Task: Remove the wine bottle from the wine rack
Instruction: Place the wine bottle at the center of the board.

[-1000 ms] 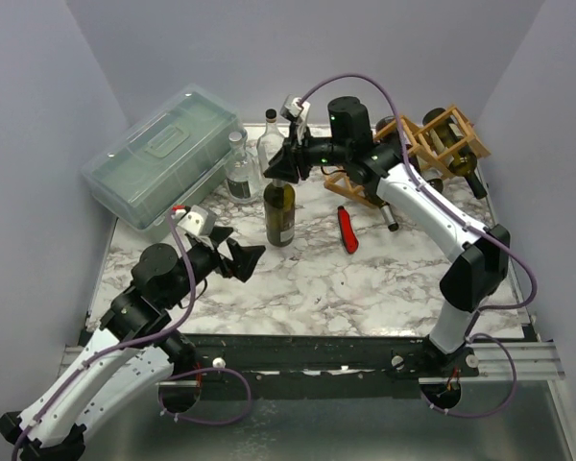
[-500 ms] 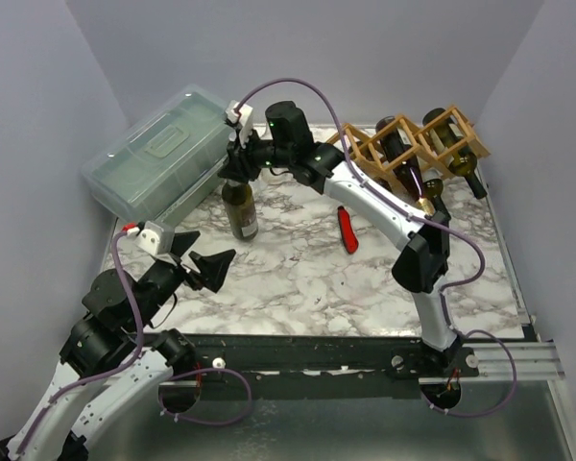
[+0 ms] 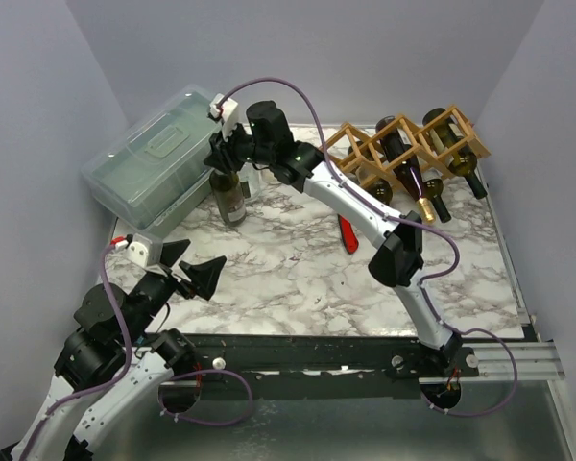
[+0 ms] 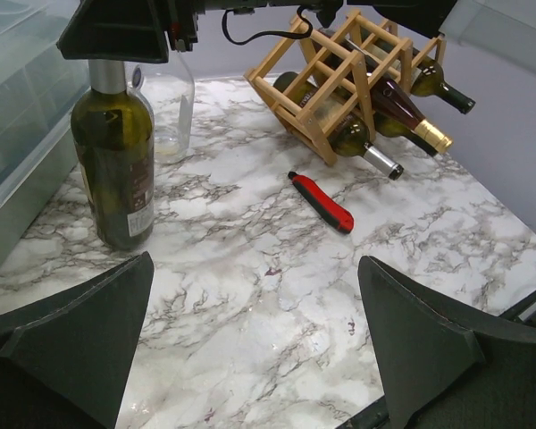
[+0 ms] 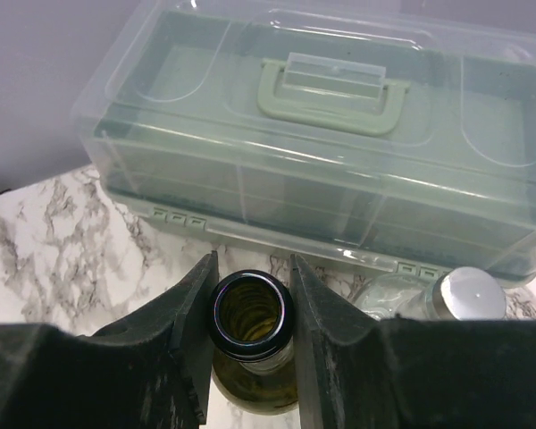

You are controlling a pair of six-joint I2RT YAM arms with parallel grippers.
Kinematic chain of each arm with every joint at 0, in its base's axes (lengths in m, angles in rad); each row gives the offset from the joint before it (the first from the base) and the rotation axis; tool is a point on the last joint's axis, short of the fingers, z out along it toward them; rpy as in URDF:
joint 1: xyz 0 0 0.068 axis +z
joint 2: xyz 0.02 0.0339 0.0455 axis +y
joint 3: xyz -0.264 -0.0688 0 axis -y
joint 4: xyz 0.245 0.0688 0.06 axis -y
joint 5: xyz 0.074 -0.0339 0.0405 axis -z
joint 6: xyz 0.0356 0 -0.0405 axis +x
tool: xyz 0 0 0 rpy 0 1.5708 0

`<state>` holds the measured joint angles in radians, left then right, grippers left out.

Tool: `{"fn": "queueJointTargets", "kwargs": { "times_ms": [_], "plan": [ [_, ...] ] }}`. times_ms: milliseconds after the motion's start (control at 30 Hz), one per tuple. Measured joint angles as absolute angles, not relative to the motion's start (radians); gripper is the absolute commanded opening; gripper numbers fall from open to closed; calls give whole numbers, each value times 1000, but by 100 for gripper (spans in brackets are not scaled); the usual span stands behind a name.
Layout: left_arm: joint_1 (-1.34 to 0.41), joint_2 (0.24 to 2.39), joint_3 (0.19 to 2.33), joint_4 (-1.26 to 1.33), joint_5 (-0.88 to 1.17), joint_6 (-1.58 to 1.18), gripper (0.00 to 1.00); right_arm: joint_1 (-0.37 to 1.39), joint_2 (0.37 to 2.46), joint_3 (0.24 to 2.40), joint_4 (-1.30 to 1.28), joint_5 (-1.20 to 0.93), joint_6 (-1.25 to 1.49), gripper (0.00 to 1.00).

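Observation:
A dark green wine bottle (image 3: 230,199) stands upright on the far left of the marble table, close to the plastic box. My right gripper (image 3: 227,159) is shut on its neck from the side. In the right wrist view both fingers press the sides of the bottle's open mouth (image 5: 250,315), with the right gripper (image 5: 251,286) centred on it. The bottle (image 4: 118,170) also shows in the left wrist view, its base at the tabletop. The wooden wine rack (image 3: 403,152) sits far right, well apart, with other bottles lying in it. My left gripper (image 3: 197,265) hangs open and empty near the front left.
A translucent green lidded box (image 3: 158,154) lies along the far left, just behind the held bottle. A clear glass bottle (image 4: 171,107) with a silver cap (image 5: 469,290) stands right beside it. A red utility knife (image 3: 348,233) lies mid-table in front of the rack (image 4: 339,80).
My right arm has carried the upright bottle leftward from mid-table to beside the plastic box. My left arm has drawn back toward the near left edge, still open.

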<state>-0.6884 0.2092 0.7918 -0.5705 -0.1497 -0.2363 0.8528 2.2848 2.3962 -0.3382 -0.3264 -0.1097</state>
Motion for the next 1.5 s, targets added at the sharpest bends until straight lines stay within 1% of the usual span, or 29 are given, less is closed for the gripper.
{"fn": "queueJointTargets", "kwargs": {
  "times_ms": [267,500,633,867,1000,1133,1233,1333,1500],
  "plan": [
    [-688,167,770,-577,-163,-255,99,856,2360,2468,-306,-279,-93,0],
    [-688,155,766,-579,-169,-266,99,862,2380,2473,-284,-256,-86,0],
    [-688,155,761,-580,-170,-269,99,865,2381,2473,-278,-250,-79,3],
    [-688,155,760,-583,-170,-274,99,865,2389,2473,-259,-250,-65,18],
    [-688,154,755,-586,-170,-278,99,867,2396,2473,-239,-250,-61,26],
    [-688,153,753,-586,-170,-282,99,871,2397,2473,-236,-249,-61,39],
    [-688,150,751,-586,-170,-285,99,874,2397,2473,-228,-249,-58,51],
    [-688,148,748,-587,-170,-288,99,875,2397,2473,-194,-249,-57,60],
    [-688,147,744,-587,-170,-290,99,876,2397,2473,-169,-249,-53,70]
  ]
}}
